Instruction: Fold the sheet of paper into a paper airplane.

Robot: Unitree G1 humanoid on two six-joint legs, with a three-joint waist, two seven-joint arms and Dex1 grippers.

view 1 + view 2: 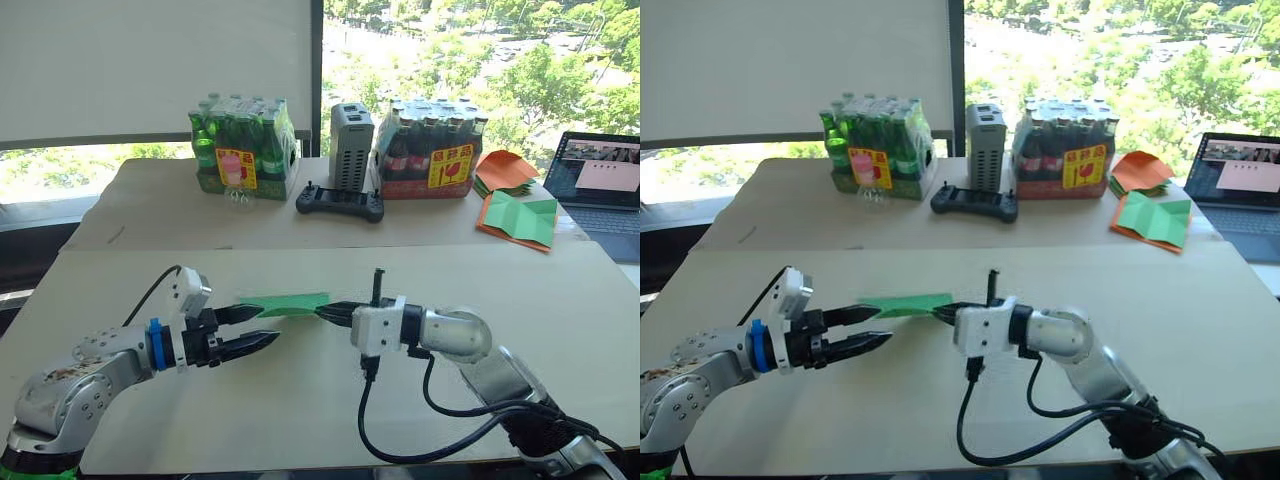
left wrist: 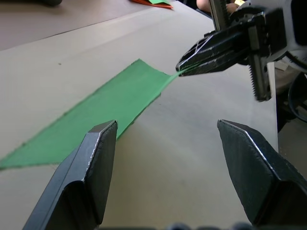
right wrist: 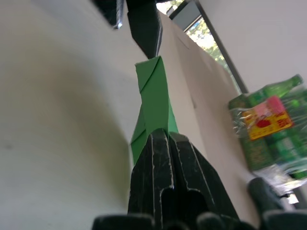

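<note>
The sheet of paper (image 1: 285, 303) is bright green and folded into a long narrow strip with angled folds at one end, a flat dart like a paper airplane. It is held up above the near table by its right end. My right gripper (image 1: 322, 312) is shut on that right end, and the right wrist view shows the paper (image 3: 153, 96) running away from the closed fingertips (image 3: 154, 143). My left gripper (image 1: 268, 324) is open just in front of the strip's left half, not touching it. In the left wrist view the strip (image 2: 110, 110) lies beyond the left fingers (image 2: 100, 158).
On the far table stand two shrink-wrapped bottle packs (image 1: 243, 148) (image 1: 430, 148), a grey box (image 1: 351, 145) and a black controller (image 1: 340, 202). At the right lie a stack of orange papers (image 1: 505, 170), a green sheet with orange edges (image 1: 520, 220) and a laptop (image 1: 603, 190).
</note>
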